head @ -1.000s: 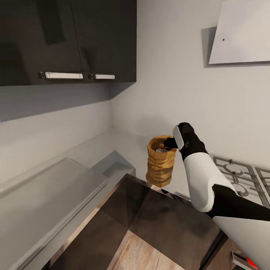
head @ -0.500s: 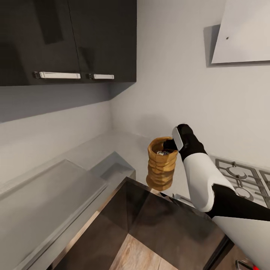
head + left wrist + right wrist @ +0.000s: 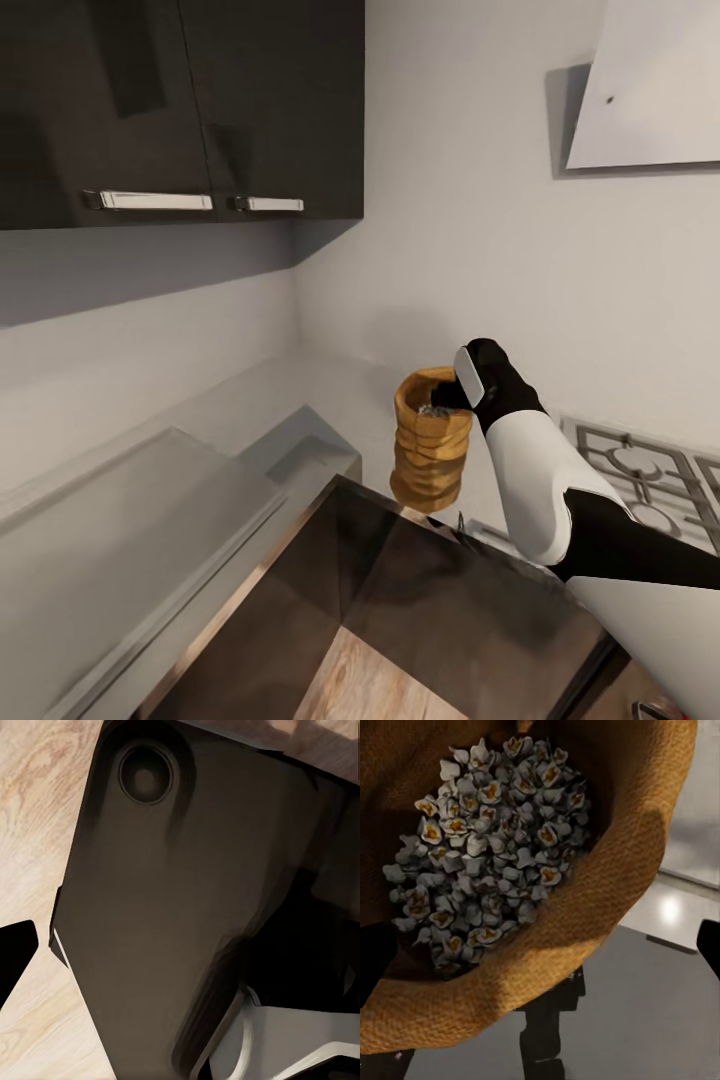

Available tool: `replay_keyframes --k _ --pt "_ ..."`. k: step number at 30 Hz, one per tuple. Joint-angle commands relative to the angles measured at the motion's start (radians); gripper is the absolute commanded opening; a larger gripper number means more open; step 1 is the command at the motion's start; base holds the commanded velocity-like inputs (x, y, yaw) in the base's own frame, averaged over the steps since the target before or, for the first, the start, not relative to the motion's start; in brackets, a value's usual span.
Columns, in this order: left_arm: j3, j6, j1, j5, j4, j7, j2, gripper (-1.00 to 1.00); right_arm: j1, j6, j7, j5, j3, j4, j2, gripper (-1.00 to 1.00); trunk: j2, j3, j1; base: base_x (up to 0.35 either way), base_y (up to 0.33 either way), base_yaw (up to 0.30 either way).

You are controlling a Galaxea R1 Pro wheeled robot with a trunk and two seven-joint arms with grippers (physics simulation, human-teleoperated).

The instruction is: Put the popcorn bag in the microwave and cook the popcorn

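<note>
1. Nearest, left wrist view: dark glossy robot body panel [image 3: 172, 892] over pale wood-plank floor [image 3: 30, 810]. One black fingertip of the left gripper shows at the frame edge, so its jaw state can't be told.
2. Small tan-brown woven sack-shaped popcorn bag [image 3: 431, 440] stands upright on the surface, near the front edge of the glossy grey steel countertop [image 3: 150, 500].
3. Black-and-white right gripper [image 3: 452, 392] is at the bag's rolled rim, jaws wide open around the rim (one finger inside, judging by the dark tips at the right wrist frame's edges).
4. Whitish-beige popcorn [image 3: 487, 832] fills the bag's inside.
5. Handling guess: light, soft burlap, walls fold easily, open top spills if tilted. Rim is the stiffest hold; keep it upright.
6. Farther: ridged steel gas hob [image 3: 640, 480], dark wall cabinets [image 3: 180, 100], white flat hood [image 3: 650, 90].
</note>
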Motion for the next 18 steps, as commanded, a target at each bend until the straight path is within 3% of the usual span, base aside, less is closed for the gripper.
replay_keyframes --k 1,7,18 --pt "0.005 -0.002 0.000 0.002 -0.001 0.000 0.000 1.00 -0.001 0.003 0.000 0.004 -0.007 -0.001 0.001 1.00 -0.001 -0.001 0.000 0.191 0.000 0.000" --pt "0.005 -0.001 0.000 0.002 -0.001 0.000 0.000 1.00 -0.001 0.003 0.000 0.003 -0.007 0.000 0.001 1.00 -0.001 -0.001 0.000 0.156 0.000 0.000" --pt "0.006 -0.002 0.000 0.002 -0.001 0.000 0.000 1.00 -0.001 0.003 -0.002 0.001 -0.010 0.024 0.001 1.00 -0.001 -0.001 0.000 0.007 0.000 0.000"
